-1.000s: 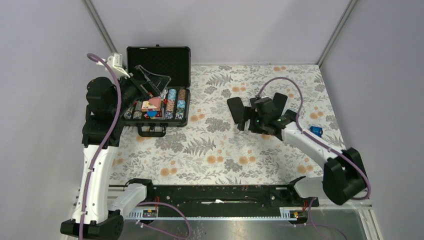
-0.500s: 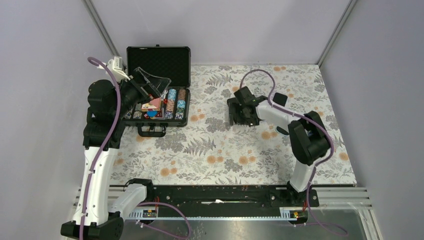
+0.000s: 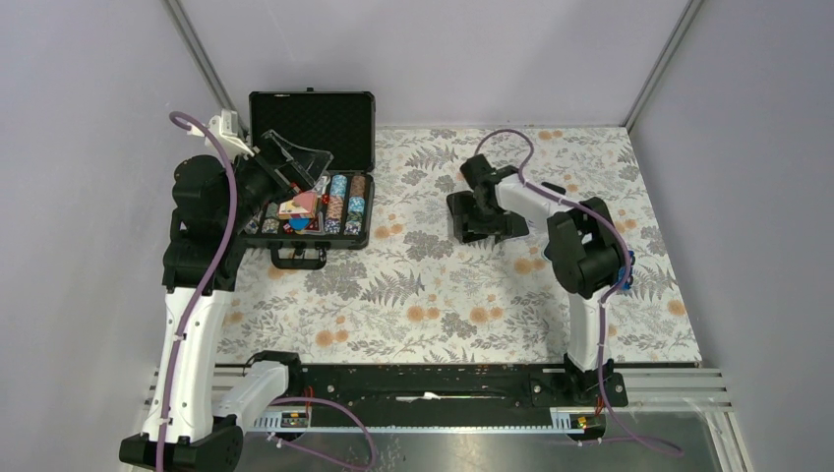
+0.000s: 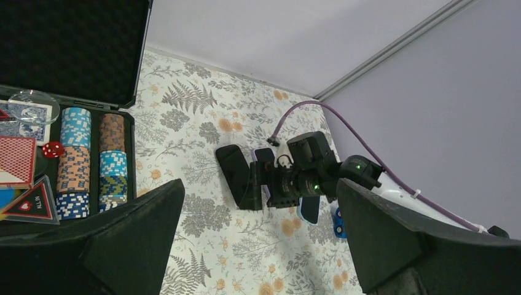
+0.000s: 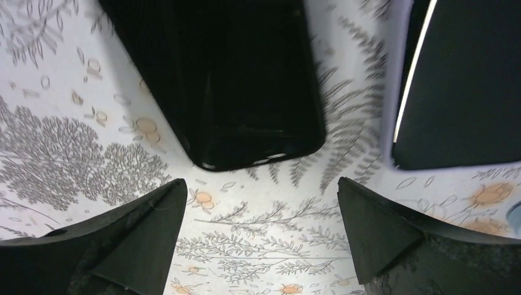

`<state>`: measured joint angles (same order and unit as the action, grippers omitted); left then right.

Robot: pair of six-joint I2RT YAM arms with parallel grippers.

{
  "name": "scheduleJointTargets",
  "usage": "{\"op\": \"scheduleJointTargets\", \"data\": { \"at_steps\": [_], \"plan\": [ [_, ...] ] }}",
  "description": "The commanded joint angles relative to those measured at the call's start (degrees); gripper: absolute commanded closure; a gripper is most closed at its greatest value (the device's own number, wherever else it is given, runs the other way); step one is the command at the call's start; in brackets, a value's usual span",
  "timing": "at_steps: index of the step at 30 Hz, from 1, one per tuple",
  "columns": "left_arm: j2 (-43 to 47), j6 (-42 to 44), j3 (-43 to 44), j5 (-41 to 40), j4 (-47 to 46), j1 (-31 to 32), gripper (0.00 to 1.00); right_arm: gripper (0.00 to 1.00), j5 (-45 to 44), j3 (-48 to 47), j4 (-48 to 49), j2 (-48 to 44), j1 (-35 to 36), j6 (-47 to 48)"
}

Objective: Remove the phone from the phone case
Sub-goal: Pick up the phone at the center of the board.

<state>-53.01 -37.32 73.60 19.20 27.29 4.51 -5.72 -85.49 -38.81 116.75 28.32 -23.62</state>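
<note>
Right wrist view — phone case (image 5: 239, 80) runs lengthwise up the frame

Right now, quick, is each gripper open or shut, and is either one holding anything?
Left gripper: open, holding nothing.
Right gripper: open, holding nothing.

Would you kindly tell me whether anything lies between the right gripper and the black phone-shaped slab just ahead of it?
Nothing visible does. In the right wrist view the right gripper is open, with only bare floral cloth between its fingers and the black slab. A second dark slab with a pale rim lies apart beside it.
</note>
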Motion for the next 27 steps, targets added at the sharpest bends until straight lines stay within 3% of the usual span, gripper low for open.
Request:
{"op": "scheduleJointTargets", "data": {
  "at_steps": [1,6,17,27],
  "plan": [
    [0.01,0.91,2.01,-1.52,-2.06,-0.03,0.01,0.00,7.69,-4.81,-1.75,1.92,-4.87,2.70],
    [-0.78,0.94,2.16,-1.67,-2.32,-0.05,0.01,0.00,9.25,-11.75,-7.99,7.56,-5.01,7.56],
    [-2.25,0.56,2.64,-1.56,-2.42,-0.03,0.01,0.00,9.69,-12.45,-5.61,7.51,-4.48,11.45],
    [-2.20,0.82,2.27,-2.40,-1.98,-0.03,0.01,0.00,3.13,-18.15,-8.82,10.89,-1.87,15.08]
  ]
}}
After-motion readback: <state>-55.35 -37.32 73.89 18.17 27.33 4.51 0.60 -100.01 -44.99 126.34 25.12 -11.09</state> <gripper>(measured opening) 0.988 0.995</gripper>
